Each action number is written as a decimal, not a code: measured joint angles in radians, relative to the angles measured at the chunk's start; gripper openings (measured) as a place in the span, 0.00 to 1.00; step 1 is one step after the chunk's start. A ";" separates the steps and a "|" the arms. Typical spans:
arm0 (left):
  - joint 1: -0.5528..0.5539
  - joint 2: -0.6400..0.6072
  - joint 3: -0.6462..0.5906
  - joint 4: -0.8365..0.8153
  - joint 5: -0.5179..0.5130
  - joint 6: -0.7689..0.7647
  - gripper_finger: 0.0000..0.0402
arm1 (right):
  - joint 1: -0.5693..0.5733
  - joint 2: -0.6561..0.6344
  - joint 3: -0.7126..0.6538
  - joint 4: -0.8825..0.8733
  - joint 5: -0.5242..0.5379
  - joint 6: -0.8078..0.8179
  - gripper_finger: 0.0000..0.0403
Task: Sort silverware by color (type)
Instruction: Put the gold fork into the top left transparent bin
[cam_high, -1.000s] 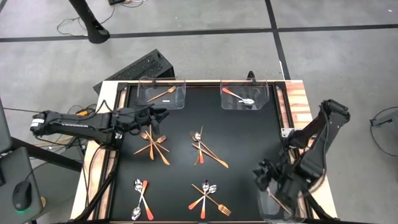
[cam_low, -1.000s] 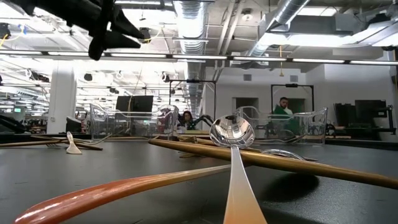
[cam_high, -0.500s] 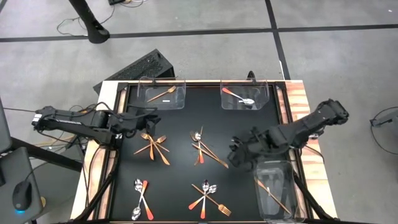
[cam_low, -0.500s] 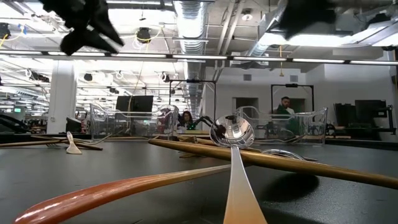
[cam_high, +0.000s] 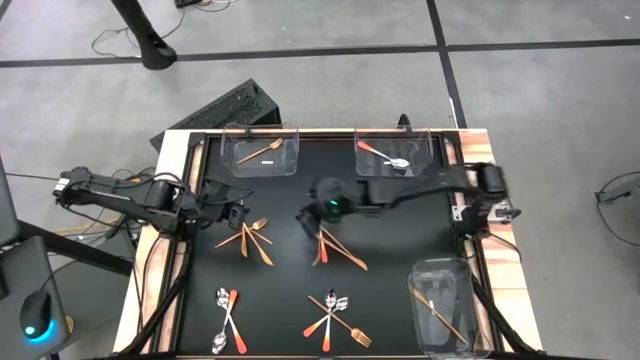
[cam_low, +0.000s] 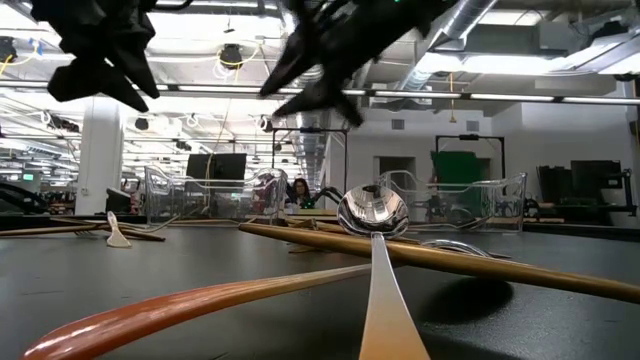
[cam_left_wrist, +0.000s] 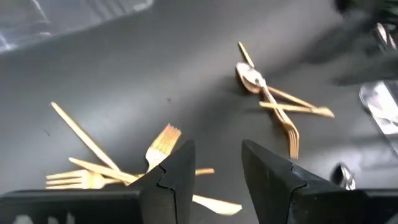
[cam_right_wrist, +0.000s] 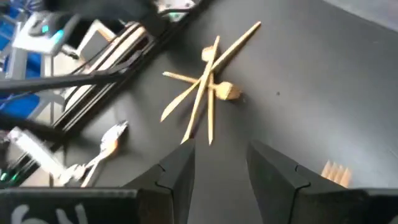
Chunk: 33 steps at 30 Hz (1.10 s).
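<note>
Risk: both arms converge near table centre. The right gripper (cam_high: 312, 215), fingers apart and empty, hangs over the crossed centre pile (cam_high: 333, 243); a descent onto overlapped pieces could lift two types or scatter them. The left gripper (cam_high: 238, 213), fingers apart, sits at nine o'clock above the copper fork cluster (cam_high: 247, 237). Remaining silverware, thin and glossy, lies at six and seven o'clock.
</note>
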 joint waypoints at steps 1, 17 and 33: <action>-0.003 0.000 0.000 -0.001 0.007 0.001 0.29 | -0.013 0.041 0.033 0.000 -0.018 0.005 0.41; 0.004 -0.054 0.029 -0.051 0.018 0.112 0.29 | -0.105 0.534 0.623 -0.255 -0.219 0.027 0.41; 0.005 -0.232 0.089 -0.202 -0.188 0.132 0.29 | -0.127 0.659 0.769 -0.308 -0.290 0.037 0.41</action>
